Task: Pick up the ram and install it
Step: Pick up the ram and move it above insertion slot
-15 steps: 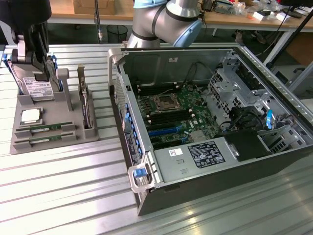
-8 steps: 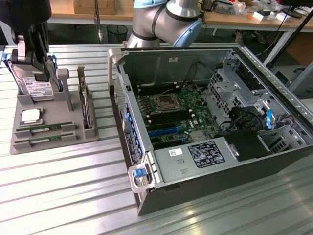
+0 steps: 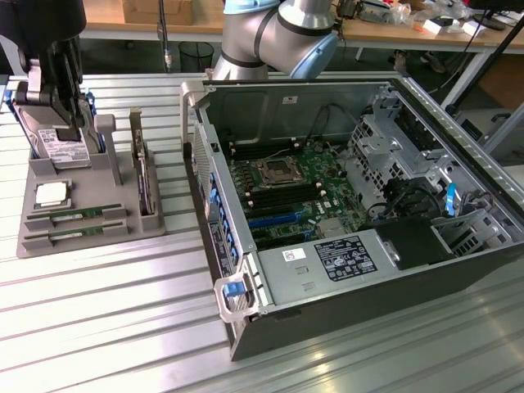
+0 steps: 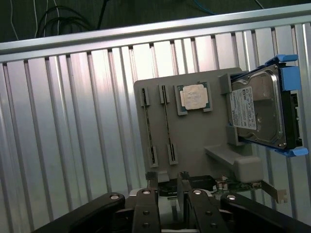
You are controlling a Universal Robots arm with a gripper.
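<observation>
Gripper [image 4: 167, 183] sits closest, fingers apart and holding nothing. It hangs over one end of the grey tray [image 4: 194, 141]. Ram [image 4: 167, 127] stands on edge in the tray's slots, two sticks side by side just beside the processor [image 4: 193, 96], out ahead of the fingertips. Long axis runs crosswise to the gap between the fingers — lined up decently, I'd say.
</observation>
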